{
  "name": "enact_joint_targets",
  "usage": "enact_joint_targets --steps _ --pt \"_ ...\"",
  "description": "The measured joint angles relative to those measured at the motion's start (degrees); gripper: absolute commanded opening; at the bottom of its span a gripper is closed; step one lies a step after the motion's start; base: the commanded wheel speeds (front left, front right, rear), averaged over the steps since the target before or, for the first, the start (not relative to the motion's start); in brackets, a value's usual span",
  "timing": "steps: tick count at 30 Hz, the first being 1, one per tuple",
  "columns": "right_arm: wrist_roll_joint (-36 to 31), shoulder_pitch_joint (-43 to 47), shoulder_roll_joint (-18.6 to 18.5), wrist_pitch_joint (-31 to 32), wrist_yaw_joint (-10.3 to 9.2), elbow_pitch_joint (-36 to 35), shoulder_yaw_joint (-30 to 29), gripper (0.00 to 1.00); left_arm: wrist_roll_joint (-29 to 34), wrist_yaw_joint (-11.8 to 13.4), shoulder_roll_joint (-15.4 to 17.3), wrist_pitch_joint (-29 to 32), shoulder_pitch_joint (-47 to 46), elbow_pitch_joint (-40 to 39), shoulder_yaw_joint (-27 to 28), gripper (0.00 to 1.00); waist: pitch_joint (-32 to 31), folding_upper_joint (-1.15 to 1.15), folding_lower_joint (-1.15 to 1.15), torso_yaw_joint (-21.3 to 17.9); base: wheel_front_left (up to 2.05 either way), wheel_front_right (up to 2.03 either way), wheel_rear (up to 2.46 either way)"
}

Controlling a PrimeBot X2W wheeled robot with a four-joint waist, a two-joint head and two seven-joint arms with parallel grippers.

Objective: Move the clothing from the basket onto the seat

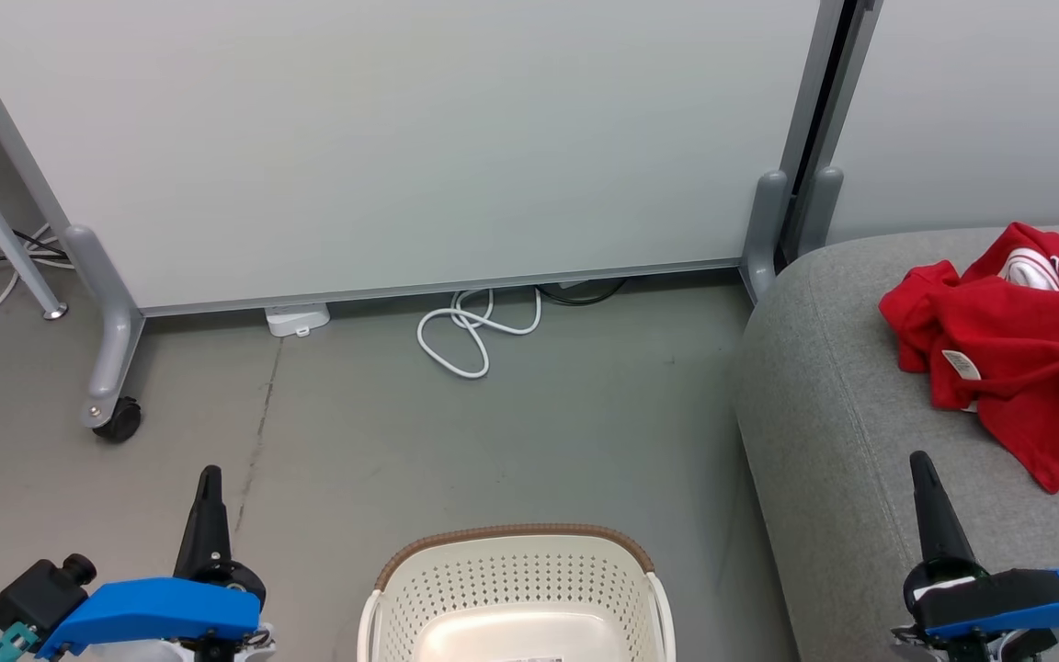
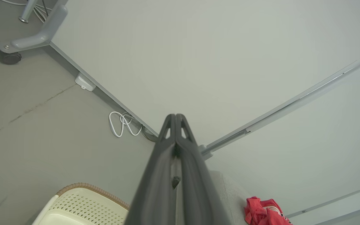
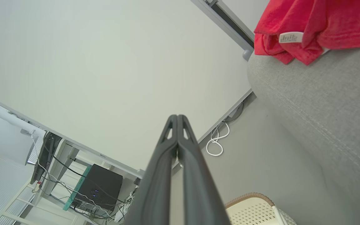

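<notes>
- Clothing (image 1: 1017, 349): red heap atop grey seat (image 1: 842, 441).
- Basket (image 1: 516, 570): on grey floor (image 1: 493, 441) beside seat.
- Wall panel (image 1: 401, 138): pale, wheeled; white cable (image 1: 470, 331) coiled below.
- Left hand (image 1: 209, 478), right hand (image 1: 921, 464): fingers pressed together, empty.

We see bright red soft fabric clothing (image 1: 1017, 359) with white lettering, white trim and a small white tag printed in dark ink. The light grey fabric-upholstered seat (image 1: 842, 441) shows a fine heathered weave and a paler stitched seam. The cream-white perforated plastic basket (image 1: 516, 575) has rows of small round holes and a brown woven-look rim. We note that the left gripper (image 1: 209, 473) and the right gripper (image 1: 921, 460) have black fingers and bright blue wrist casings. The pale grey flat wall panel (image 1: 401, 138) has a mid-grey frame. The smooth concrete-look floor (image 1: 493, 432) is dull grey with a darker crack line, and the looped round cable (image 1: 472, 322) is white.
</notes>
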Motion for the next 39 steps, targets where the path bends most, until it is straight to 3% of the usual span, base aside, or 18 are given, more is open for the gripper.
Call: enact_joint_targets --steps 39 --pt "22.4 -2.6 0.0 5.9 0.0 0.9 -1.1 0.0 -22.1 -0.6 -1.0 5.6 -2.3 -0.2 3.2 0.0 1.0 0.0 0.0 -1.5 0.0 0.0 0.0"
